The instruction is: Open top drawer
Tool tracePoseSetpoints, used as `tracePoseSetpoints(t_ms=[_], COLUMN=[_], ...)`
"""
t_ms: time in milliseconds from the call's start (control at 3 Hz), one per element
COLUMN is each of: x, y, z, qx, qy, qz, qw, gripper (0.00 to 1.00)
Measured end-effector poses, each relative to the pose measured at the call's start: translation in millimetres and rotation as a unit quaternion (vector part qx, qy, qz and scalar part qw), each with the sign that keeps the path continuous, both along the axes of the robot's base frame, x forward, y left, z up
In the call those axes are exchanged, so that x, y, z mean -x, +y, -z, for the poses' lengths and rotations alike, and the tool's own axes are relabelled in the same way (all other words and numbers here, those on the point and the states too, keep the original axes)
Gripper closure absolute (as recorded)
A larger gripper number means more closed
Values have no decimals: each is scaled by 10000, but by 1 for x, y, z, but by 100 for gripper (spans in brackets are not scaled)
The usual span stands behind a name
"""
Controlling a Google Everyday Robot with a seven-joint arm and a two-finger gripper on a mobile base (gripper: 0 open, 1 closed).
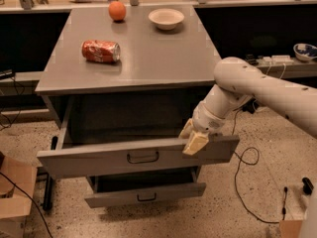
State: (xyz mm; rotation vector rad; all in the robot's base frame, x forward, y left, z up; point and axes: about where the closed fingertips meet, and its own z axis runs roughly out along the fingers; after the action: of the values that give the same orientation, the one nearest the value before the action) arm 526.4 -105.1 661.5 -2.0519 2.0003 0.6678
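The top drawer (99, 158) is the wide grey one with a dark wire handle (142, 157) at its centre. It stands pulled far out of the grey cabinet (148, 63), and its dark inside shows. My gripper (192, 138) is at the right part of the drawer front's top edge. One yellowish finger (196, 144) lies on the front face and the other sits behind the edge, so the gripper straddles the front panel. A narrower lower drawer (143, 195) with a small handle is slightly open below. The middle drawer is hidden under the top one.
On the cabinet top lie a red soda can (100, 51), an orange (117, 11) and a white bowl (166, 18). A cardboard box (12, 192) stands on the floor at left. Cables (245, 157) trail on the floor at right. A counter runs behind.
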Motion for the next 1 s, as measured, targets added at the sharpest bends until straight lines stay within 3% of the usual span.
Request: tracePoseSetpoints(t_ms=[667,1000], x=[12,47], y=[-1,-14], z=[2,10], qx=[17,71], qy=[92,371], qz=[109,466], qw=[9999,9982], gripper=[17,0])
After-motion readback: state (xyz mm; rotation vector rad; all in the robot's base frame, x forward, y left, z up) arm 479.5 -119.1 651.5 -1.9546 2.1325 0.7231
